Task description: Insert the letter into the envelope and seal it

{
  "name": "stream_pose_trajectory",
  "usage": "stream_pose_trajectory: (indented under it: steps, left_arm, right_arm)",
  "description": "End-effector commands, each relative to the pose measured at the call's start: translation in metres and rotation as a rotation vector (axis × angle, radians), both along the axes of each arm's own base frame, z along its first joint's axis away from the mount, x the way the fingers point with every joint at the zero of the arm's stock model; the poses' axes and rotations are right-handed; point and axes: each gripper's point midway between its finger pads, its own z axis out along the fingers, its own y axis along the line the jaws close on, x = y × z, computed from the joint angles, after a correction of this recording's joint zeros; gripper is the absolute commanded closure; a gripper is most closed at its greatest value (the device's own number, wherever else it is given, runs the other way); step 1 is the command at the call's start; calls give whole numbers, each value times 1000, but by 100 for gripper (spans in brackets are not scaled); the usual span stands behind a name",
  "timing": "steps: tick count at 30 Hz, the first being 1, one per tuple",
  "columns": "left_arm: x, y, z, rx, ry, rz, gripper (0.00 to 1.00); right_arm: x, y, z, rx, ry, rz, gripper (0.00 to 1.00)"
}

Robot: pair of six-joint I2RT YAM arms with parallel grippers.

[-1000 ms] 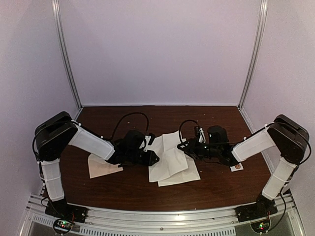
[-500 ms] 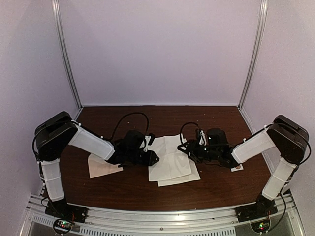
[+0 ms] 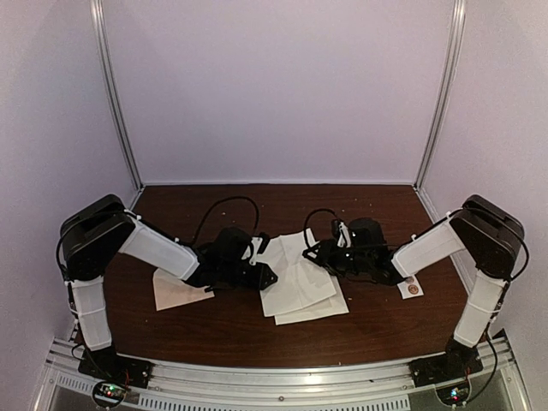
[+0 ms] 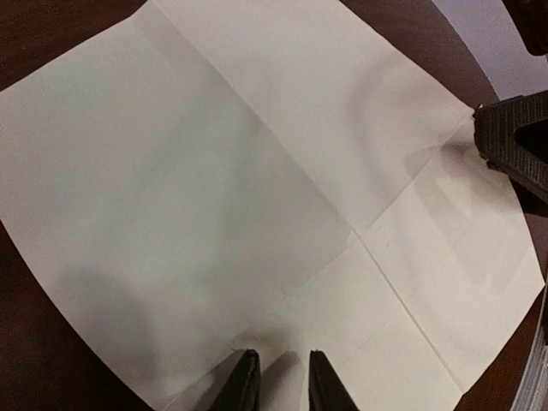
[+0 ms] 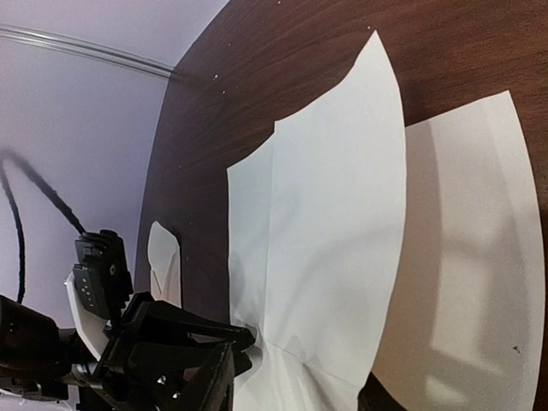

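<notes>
The letter (image 3: 295, 276) sits mid-worktop and it's thin, floppy creased paper, so I'm pinching its left edge with my left fingers (image 4: 276, 387) nearly closed on it, while my right fingers (image 3: 318, 253) reach its far right corner; can't tell if they're gripping. It looks skewed, long axis roughly near-to-far; the envelope (image 3: 175, 290) lies near the left edge.

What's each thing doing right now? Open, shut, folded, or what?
envelope, lying flat, no letter inside yet.
letter, creased, one side lifted, outside the envelope.
left gripper, fingers close together on the letter; grip unclear.
right gripper, at the letter's other edge; grip unclear.
</notes>
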Motion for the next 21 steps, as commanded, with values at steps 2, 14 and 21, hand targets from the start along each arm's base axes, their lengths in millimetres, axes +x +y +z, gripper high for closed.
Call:
stream_pose_trajectory:
  steps: [2,14,21]
  left_arm:
    - [-4,0,4,-17,-9,-31,80]
    - [11,26,86,-54,-232,67,66]
    - [19,39,203,4,-432,-9,33]
  right_arm:
    - [8,6,-4,-38,-25,8,69]
    - [15,-23,43,-61,-183,-53,100]
    - [21,-66,80,-266,-281,-125,100]
